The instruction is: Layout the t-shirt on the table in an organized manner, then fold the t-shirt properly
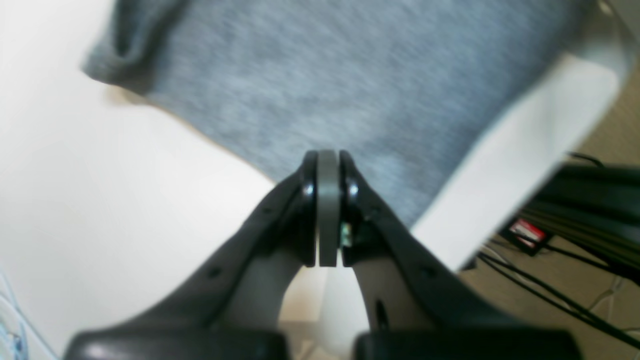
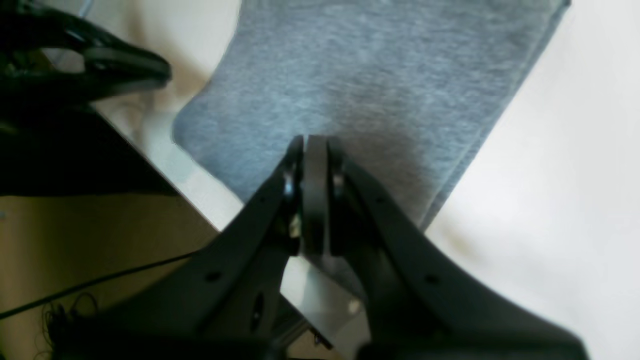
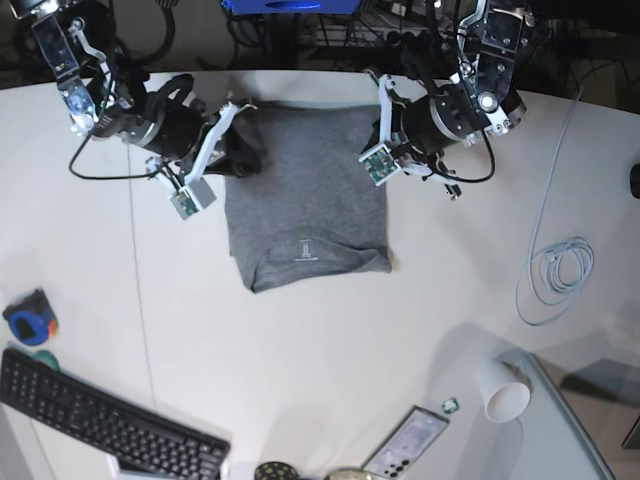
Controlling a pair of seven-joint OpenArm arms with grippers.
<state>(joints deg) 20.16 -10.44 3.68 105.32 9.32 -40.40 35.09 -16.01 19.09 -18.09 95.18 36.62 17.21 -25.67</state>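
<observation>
The heather-grey t-shirt (image 3: 305, 190) lies folded into a tidy rectangle on the white table (image 3: 300, 350), its far end near the table's back edge. A small pale mark shows near its front end. My left gripper (image 3: 381, 90) is shut and holds nothing, hanging at the shirt's right far corner. In its wrist view the gripper (image 1: 328, 157) hovers over the t-shirt (image 1: 350, 85) near the table (image 1: 75, 200) edge. My right gripper (image 3: 238, 107) is shut and empty at the left far corner. Its wrist view shows it (image 2: 315, 142) above the t-shirt (image 2: 370, 85).
A black keyboard (image 3: 100, 425) sits at the front left, with a blue and red object (image 3: 28, 318) beside it. A coiled white cable (image 3: 555, 270) lies right. A paper cup (image 3: 503, 390) and a phone (image 3: 405, 442) lie at the front right. Floor cables (image 1: 550, 290) run past the table edge.
</observation>
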